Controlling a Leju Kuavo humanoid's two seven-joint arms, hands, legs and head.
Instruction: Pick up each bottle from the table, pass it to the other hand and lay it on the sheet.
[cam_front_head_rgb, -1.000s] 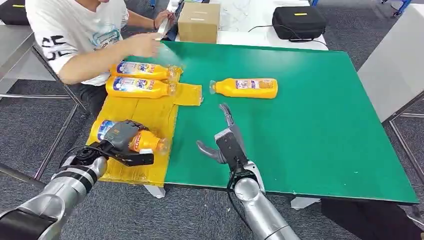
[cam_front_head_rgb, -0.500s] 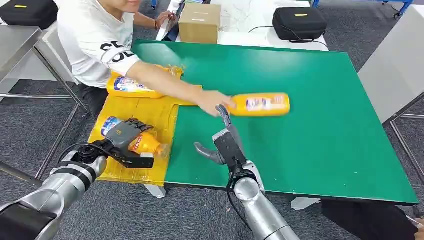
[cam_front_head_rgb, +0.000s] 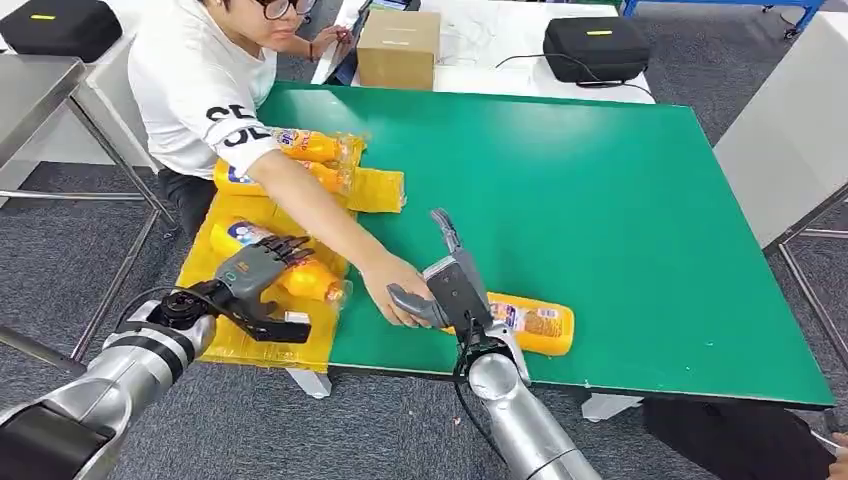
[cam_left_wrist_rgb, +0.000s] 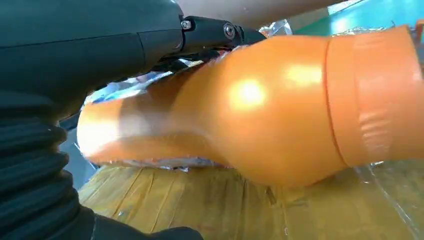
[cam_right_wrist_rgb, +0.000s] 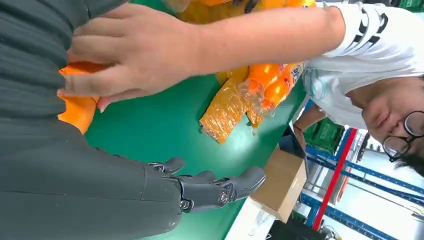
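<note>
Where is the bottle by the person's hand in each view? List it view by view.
Head view: bottle on the green table's near edge, behind the right robot hand.
Right wrist view: its orange side under the person's hand.
Left wrist view: another bottle, beside the left robot hand.
Shared landmark: the person's hand.

A robotics test lab or workshop: a green-topped work table stands on grey carpet tile. Just beyond the table's far edge, a white bench carries a cardboard box and a black equipment case. Blue metal racking rises behind the table, and a seated person works at its far left corner.
</note>
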